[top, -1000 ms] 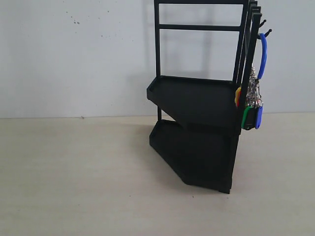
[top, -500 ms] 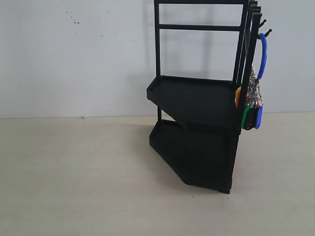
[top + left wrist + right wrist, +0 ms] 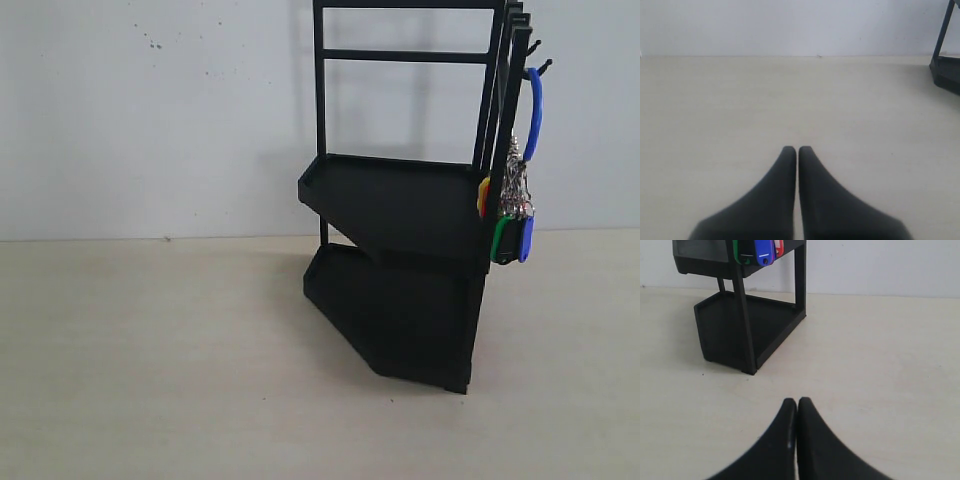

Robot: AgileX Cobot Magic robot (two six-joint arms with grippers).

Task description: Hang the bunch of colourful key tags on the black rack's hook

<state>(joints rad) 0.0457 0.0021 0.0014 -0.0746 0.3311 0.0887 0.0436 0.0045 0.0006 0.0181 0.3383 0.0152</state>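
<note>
The black rack (image 3: 400,260) stands at the right of the pale table, two angular trays below, crossbars above. The colourful key tag bunch (image 3: 512,215) hangs from a hook (image 3: 540,68) on the rack's side rail by its blue loop (image 3: 535,115), silver rings and green, blue, red and yellow tags dangling beside the upper tray. In the right wrist view the tags (image 3: 760,251) show at the rack's (image 3: 747,325) upper shelf. My right gripper (image 3: 797,402) is shut and empty, well away from the rack. My left gripper (image 3: 797,150) is shut and empty over bare table. Neither arm shows in the exterior view.
A white wall (image 3: 150,110) stands behind the table (image 3: 150,360). A corner of the rack (image 3: 946,55) shows at the edge of the left wrist view.
</note>
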